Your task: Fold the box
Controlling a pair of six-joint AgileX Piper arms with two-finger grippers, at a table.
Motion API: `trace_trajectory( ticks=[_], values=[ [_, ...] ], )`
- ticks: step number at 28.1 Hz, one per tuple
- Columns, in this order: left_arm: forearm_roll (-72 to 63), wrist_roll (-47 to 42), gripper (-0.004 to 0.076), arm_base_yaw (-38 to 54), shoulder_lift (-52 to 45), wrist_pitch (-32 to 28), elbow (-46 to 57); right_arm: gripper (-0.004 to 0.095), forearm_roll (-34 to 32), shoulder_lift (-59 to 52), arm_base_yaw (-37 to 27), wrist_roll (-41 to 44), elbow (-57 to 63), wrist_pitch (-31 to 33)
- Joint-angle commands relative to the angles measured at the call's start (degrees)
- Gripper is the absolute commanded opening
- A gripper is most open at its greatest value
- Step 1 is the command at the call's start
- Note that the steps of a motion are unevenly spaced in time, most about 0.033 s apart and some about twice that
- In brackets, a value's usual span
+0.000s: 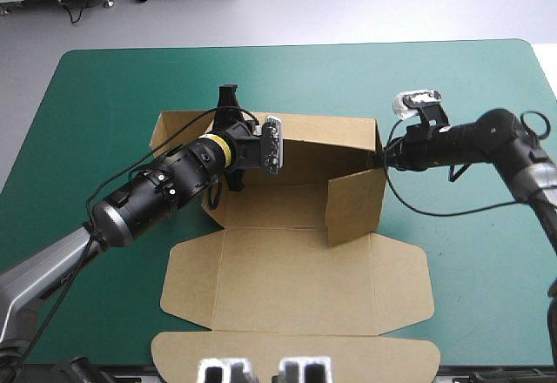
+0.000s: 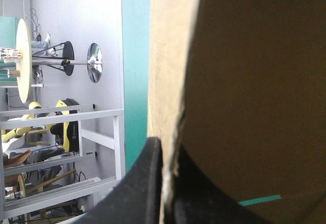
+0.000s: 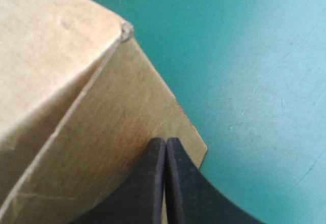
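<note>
The box [image 1: 287, 218] sits mid-frame in the high view, half made. Its far wall and right wall stand, while the lid and front flaps lie flat toward the lower edge.

To do this step well, I judge that one side should steady the far wall upright while the other eases the right-hand corner inward. The push should be slow and along the creases, so the board bends there instead of buckling and the base does not skid on the bench [image 1: 104, 96].

My left fingers [image 2: 145, 183] pinch the far wall near its left end, at the upper left of the box, with the board's edge rising between them. My right fingers [image 3: 153, 183] are pressed together into one point with no board between them. They seem to rest against the outer face at the box's far right corner, right of centre in the high view, with teal-green bench beyond.
</note>
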Motion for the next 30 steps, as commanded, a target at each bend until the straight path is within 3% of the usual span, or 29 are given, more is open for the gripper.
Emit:
trace_trajectory(
  ticks=[1, 4, 9, 15, 18, 21, 24, 30],
  values=[
    [0.47, -0.81, -0.0010, -0.15, -2.21, -1.22, -1.57, -0.0019, 6.98, -7.60, -0.36, -11.96, 7.42, -10.00],
    [0.47, -0.68, -0.0010, -0.15, -2.21, -0.80, -1.57, -0.0019, 9.11, -11.87, -0.36, -15.89, 12.09, -13.50],
    [-0.04, -0.68, -0.0010, -0.15, -2.21, -1.03, -1.57, -0.0020, 11.15, -14.52, -0.36, -17.53, 13.59, -7.21],
    [-0.43, -0.68, -0.0010, -0.15, -2.21, -0.93, -1.57, -0.0020, 26.84, -15.12, -0.36, -26.71, 13.93, -3.92],
    [-0.43, -0.68, -0.0010, -0.15, -2.21, -0.93, -1.57, -0.0020, 29.77, -15.12, -0.36, -26.88, 13.58, 2.22],
    [-0.43, -0.68, -0.0010, -0.15, -1.76, -0.67, -1.57, -0.0019, 29.06, -15.22, -0.36, -27.32, 13.68, 5.01],
    [-0.43, -2.05, -0.0010, -0.15, -0.75, 0.17, -1.57, -0.0017, 27.20, -16.08, -0.36, -26.77, 13.81, 1.99],
    [13.02, -19.36, -0.0010, -0.15, 1.65, 1.32, -1.68, -0.0019, 16.75, -18.84, -0.36, -20.30, 13.81, -6.73]
  ],
)
